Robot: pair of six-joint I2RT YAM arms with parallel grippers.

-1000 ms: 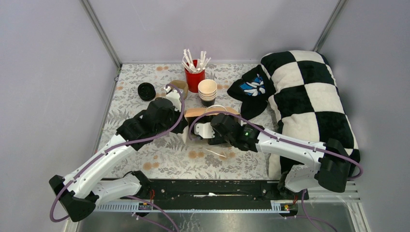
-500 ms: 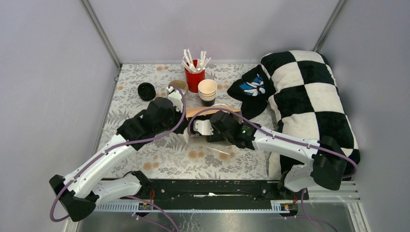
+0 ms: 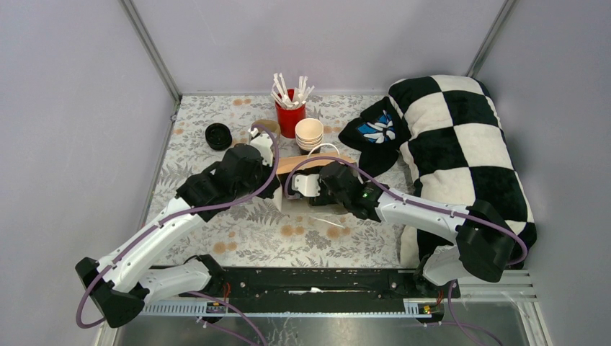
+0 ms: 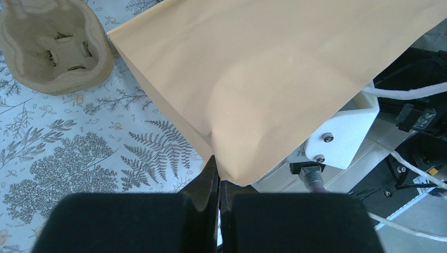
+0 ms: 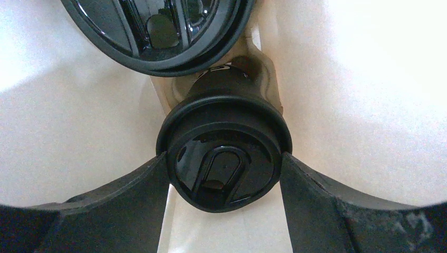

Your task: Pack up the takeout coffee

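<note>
Looking down from the overhead camera, we see both arms meeting at a brown paper bag [image 3: 320, 161] in the middle of the floral-print table [image 3: 216, 216]. The left arm [image 3: 169, 225] reaches to the bag's left edge. The right arm [image 3: 425, 211] bends in from the right with its wrist at the bag's mouth, so its fingers are hidden in this view. Behind the bag stand a stack of lidless cream cups [image 3: 309, 133] and a red cup of white sticks [image 3: 290, 108]. A loose black lid [image 3: 217, 135] lies at the far left, and a cardboard cup carrier [image 3: 268, 130] shows just beyond the left wrist. On the right, a black cap [image 3: 375, 130] rests against a black-and-white checked pillow [image 3: 461, 151].

From the left wrist we see the left gripper [image 4: 218, 178] pinched together on the lower edge of the bag's tan wall, the paper caught between its black fingers. The cup carrier lies on the cloth at the upper left, apart from the bag. A white part of the right arm shows past the bag's edge.

From the right wrist we look into the bag, with pale paper on all sides. The right gripper [image 5: 224, 174] is clamped on a takeout cup [image 5: 224, 153], one finger pressed to each side of its round black lid. A second takeout cup [image 5: 158, 26] sits just beyond it, also lidded and inside the bag. We cannot tell whether the two cups touch.
</note>
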